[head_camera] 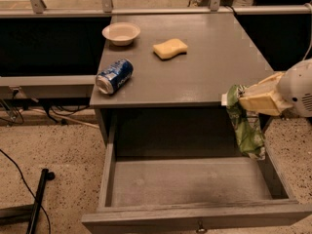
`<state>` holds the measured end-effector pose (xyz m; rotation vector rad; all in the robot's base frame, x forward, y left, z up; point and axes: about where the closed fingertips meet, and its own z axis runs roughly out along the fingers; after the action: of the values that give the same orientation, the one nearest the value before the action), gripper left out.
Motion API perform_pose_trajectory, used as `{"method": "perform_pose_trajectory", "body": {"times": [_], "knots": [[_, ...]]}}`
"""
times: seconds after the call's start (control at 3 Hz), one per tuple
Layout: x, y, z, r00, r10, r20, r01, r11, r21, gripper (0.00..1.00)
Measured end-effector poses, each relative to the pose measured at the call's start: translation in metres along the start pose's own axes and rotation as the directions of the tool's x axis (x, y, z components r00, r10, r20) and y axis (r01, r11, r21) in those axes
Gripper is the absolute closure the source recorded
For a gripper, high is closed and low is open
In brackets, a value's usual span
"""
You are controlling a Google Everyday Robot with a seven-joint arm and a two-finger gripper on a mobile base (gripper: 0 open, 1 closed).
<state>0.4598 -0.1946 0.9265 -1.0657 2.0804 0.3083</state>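
Speckled floor (58,130), grey square table (209,67) (drawer (195,214) open); at its front right corner the cream gripper (233,100) pinches a green crinkled bag (249,130).

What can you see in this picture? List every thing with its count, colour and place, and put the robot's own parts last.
table: one, grey, centre
bowl: one, white, back left of the table top
sponge: one, yellow, table top, right of the bowl
can: one, blue, on its side near the table's front left edge
drawer: one, grey, pulled open under the table top
bag: one, green and white, hanging over the drawer's right side
bar: one, black, on the floor at lower left
arm: one, white, right edge
gripper: one, cream, at the table's front right corner, shut on the bag
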Motion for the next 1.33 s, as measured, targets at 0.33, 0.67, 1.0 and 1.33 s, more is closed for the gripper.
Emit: {"method": "perform_pose_trajectory", "body": {"times": [0.33, 0.67, 1.0, 1.33], "knots": [[-0.007, -0.034, 0.037, 0.999, -0.033, -0.024, 0.034, 0.9985, 0.042, 1.00], [-0.025, -0.082, 0.063, 0.997, -0.080, -0.015, 0.081, 0.9886, 0.127, 1.00], [-0.055, -0.118, 0.075, 0.986, -0.167, -0.012, 0.166, 0.9651, 0.203, 1.00], [-0.077, -0.159, 0.073, 0.974, -0.226, -0.002, 0.217, 0.9338, 0.284, 1.00]]}}
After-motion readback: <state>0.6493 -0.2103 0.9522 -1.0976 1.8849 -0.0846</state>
